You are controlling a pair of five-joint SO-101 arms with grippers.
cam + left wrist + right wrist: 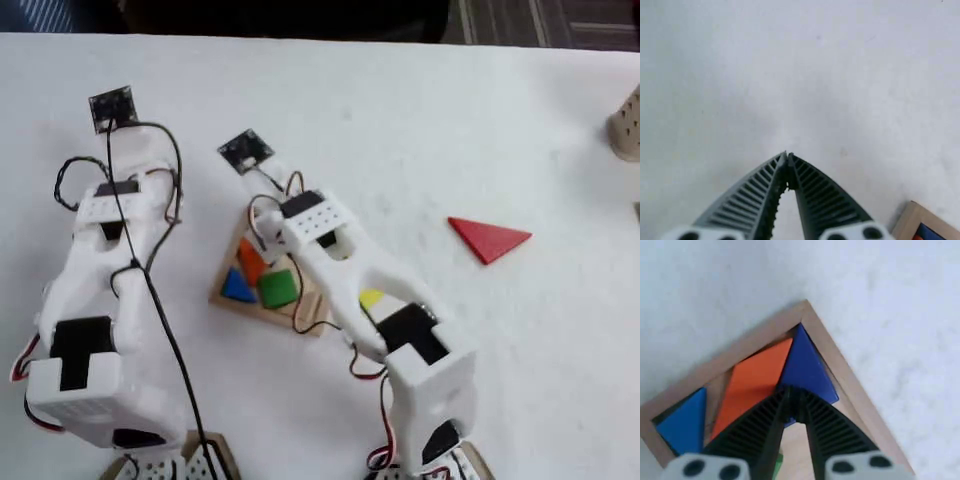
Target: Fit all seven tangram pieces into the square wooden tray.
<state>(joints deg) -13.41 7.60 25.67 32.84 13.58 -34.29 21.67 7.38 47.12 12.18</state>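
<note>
The square wooden tray (232, 300) lies mid-table, turned like a diamond, under my right arm. It holds an orange piece (250, 262), a blue triangle (238, 287) and a green piece (278, 288). In the right wrist view, my right gripper (790, 391) is shut, its tips touching a second blue triangle (807, 365) that lies in the tray's corner (806, 305) beside the orange piece (752, 382). A yellow piece (372, 298) peeks out beside that arm. A red triangle (488, 238) lies alone to the right. My left gripper (787, 157) is shut over bare table, left of the tray (912, 220).
A pale perforated object (626, 125) stands at the table's right edge. The arms' wooden bases (215, 455) sit at the near edge. Black cables run along both arms. White table stretches open behind the tray and around the red triangle.
</note>
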